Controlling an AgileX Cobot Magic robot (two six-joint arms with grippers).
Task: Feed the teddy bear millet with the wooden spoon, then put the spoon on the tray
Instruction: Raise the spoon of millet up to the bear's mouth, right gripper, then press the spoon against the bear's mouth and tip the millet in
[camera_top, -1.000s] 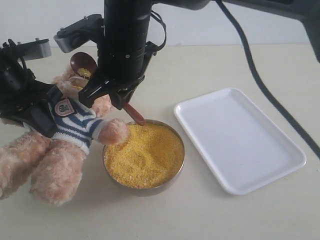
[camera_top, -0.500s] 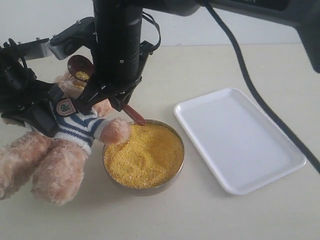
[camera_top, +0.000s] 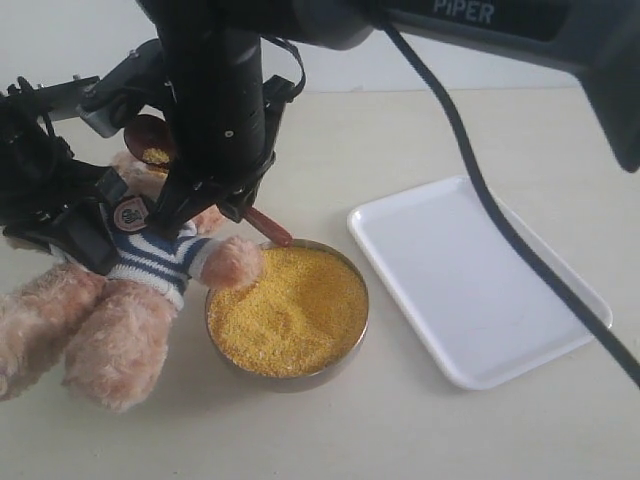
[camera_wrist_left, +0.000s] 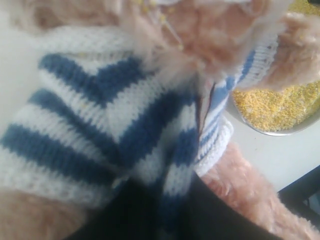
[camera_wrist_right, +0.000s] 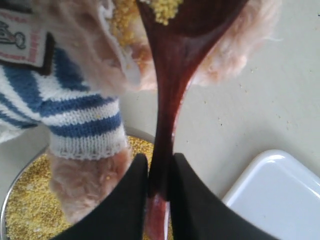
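Right claw, exterior view: the right claw (camera_top: 215, 205) reaches across to the left side, its jaws pinched on the handle of the wooden spoon (camera_top: 268, 226). The spoon's round end sits up by the bear's head with a few yellow grains in it.
Left claw, exterior view: the left claw (camera_top: 78, 238) is closed on the shirt of the teddy bear (camera_top: 150, 258), propping it beside the bowl.
Millet, exterior view: the millet (camera_top: 290, 310) fills the metal bowl (camera_top: 300, 377), and one bear paw rests at the bowl's left rim.
Tray, exterior view: the white tray (camera_top: 480, 290) lies on the table (camera_top: 420, 430) just beside the bowl, on its right.
Left wrist view: dark jaws, all but shut, bunch the striped shirt between them. Fur and a slice of the millet bowl show beyond.
Right wrist view: the jaws stand narrow and tight on the slim handle near its end. The loaded end is at the bear's face, and a tray corner shows nearby.
Spoon handling: likely light, stiff and smooth, so it could pivot in a two-finger pinch. The best hold is on the handle, well back from the round end, kept level.
Millet handling: the grains are loose and would roll off at any tilt.
Bear handling: soft and light, yielding under pressure. The shirt and torso give the surest hold.
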